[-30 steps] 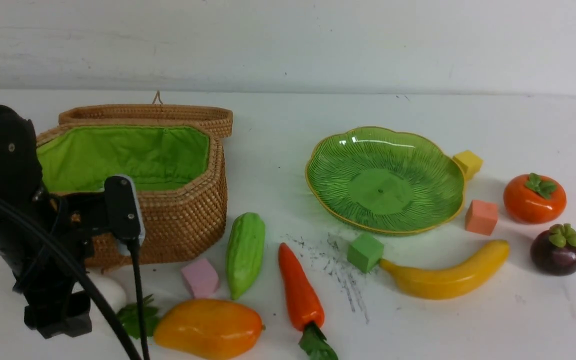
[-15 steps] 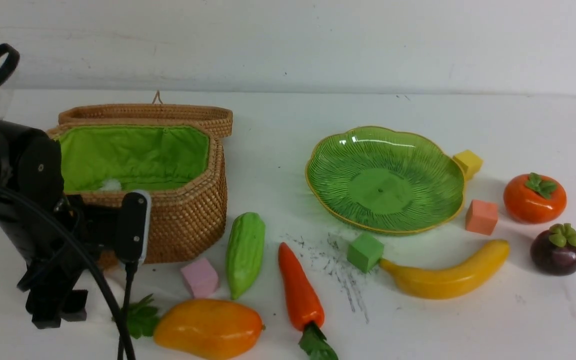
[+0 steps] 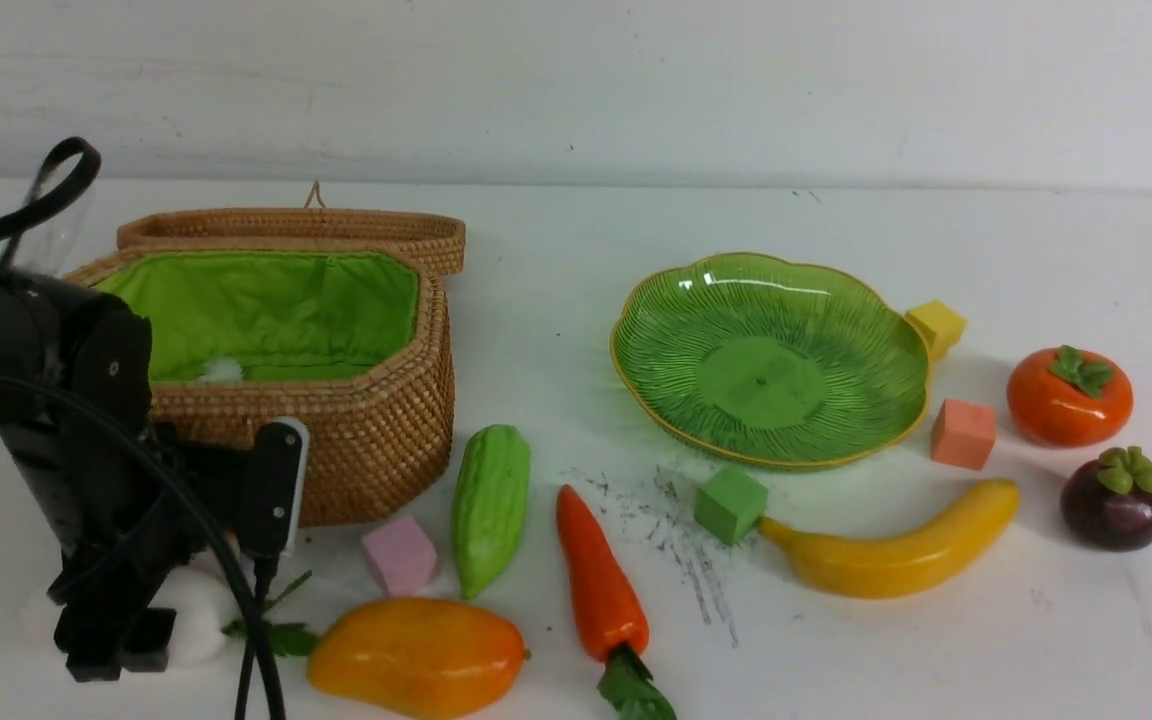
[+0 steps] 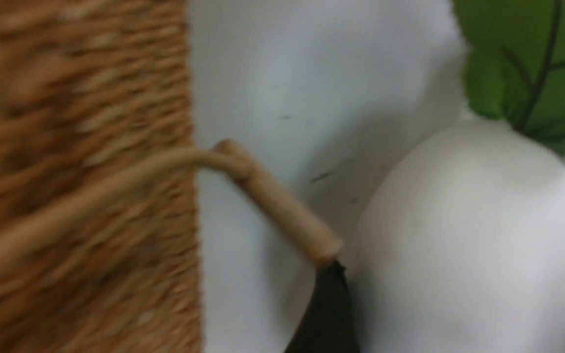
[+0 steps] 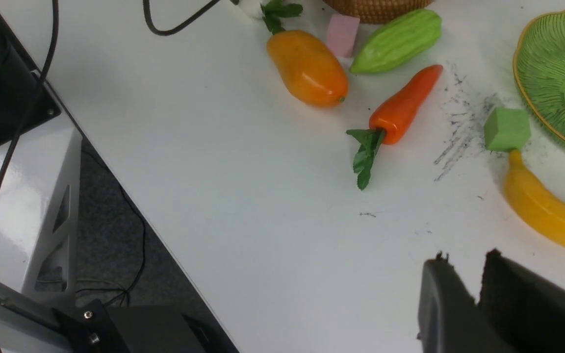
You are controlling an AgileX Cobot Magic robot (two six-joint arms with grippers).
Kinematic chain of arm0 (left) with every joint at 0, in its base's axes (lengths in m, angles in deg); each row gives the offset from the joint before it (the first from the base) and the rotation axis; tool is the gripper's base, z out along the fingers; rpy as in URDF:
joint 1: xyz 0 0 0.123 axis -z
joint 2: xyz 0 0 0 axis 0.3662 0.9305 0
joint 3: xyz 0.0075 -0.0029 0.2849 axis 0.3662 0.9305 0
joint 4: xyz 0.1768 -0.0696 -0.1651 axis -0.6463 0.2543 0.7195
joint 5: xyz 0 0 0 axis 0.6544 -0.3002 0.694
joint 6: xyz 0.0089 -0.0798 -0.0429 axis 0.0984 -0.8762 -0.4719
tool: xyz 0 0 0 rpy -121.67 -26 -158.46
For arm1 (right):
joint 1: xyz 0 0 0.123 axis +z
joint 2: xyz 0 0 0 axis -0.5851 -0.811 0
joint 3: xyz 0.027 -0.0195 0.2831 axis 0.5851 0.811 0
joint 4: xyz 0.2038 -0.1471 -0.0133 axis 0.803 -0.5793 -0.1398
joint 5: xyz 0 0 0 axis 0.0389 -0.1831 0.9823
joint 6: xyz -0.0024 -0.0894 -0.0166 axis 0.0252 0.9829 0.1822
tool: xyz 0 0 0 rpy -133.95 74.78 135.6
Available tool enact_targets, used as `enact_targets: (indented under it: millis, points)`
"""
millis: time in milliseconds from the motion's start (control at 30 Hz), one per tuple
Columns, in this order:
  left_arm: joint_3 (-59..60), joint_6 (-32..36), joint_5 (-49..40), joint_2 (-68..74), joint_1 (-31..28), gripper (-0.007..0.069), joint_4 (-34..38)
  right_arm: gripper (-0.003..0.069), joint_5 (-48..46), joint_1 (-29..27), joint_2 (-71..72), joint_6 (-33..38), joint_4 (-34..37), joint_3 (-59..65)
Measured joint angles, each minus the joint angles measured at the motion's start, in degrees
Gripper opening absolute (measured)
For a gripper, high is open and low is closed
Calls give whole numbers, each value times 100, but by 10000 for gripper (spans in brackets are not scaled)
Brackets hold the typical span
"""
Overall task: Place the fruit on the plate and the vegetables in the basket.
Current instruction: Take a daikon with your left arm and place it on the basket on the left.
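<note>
The white radish [image 3: 191,615] lies on the table in front of the basket [image 3: 376,450]. My left gripper [image 3: 111,650] stands over it, open, a finger on each side of its body [image 4: 459,220]. The mango [image 3: 416,655], gourd [image 3: 491,505] and carrot [image 3: 596,580] lie near the front. Right of the bare green plate [image 3: 766,380] are the persimmon [image 3: 1066,400] and mangosteen [image 3: 1114,500]; the banana is in front of the plate. The right gripper [image 5: 464,255] shows only in its wrist view, hovering slightly open and holding nothing, above the table near the banana [image 5: 542,211].
Foam cubes sit among the toys: pink [image 3: 399,555], green [image 3: 731,503], salmon [image 3: 963,433], yellow [image 3: 936,325]. The basket's lid [image 3: 296,225] hangs open behind it, and a wicker peg [image 4: 282,215] sticks out beside the radish. The table's near edge [image 5: 130,186] drops to the robot frame.
My left arm has swung lower in front of the basket, and the radish now shows on both sides of the gripper. The other toys have not moved.
</note>
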Motion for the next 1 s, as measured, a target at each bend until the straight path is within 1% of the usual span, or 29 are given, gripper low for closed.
enact_targets:
  millis: [133,167,200,233,333,500,567,633,700,767,800,833,867,933,1000]
  points:
    - [181,0,17,110,0,559,-46,131,7,0,0,0,0,0]
    - [205,0,45,134,0,541,-38,131,7,0,0,0,0,0]
    - [205,0,46,131,0,541,-32,131,7,0,0,0,0,0]
    - [205,-28,52,147,0,507,8,131,13,0,0,0,0,0]
    - [205,-179,-16,128,0,501,151,131,13,0,0,0,0,0]
    - [205,-306,-597,-252,170,501,234,131,47,0,0,0,0,0]
    - [205,-385,-939,-698,370,501,234,131,86,0,0,0,0,0]
    - [124,-541,-1083,-1107,587,501,147,133,185,0,0,0,0,0]
    - [-102,-935,-1024,-1562,744,501,-33,136,332,0,0,0,0,0]
    - [-387,-1559,-761,-1892,793,501,-148,139,557,0,0,-6,0,0]
    - [-528,-1766,-603,-1996,792,501,-188,139,695,0,0,-20,-6,0]
    - [-744,-2188,-404,-2090,792,501,-279,141,949,0,0,-87,-42,0]
    - [-850,-2456,-232,-2114,779,501,-340,141,1087,0,0,-142,-69,0]
    - [-1183,-3026,199,-2058,707,501,-486,143,1651,0,0,-381,-324,0]
    - [-1392,-3361,470,-1885,645,501,-659,146,1972,0,0,-635,-520,0]
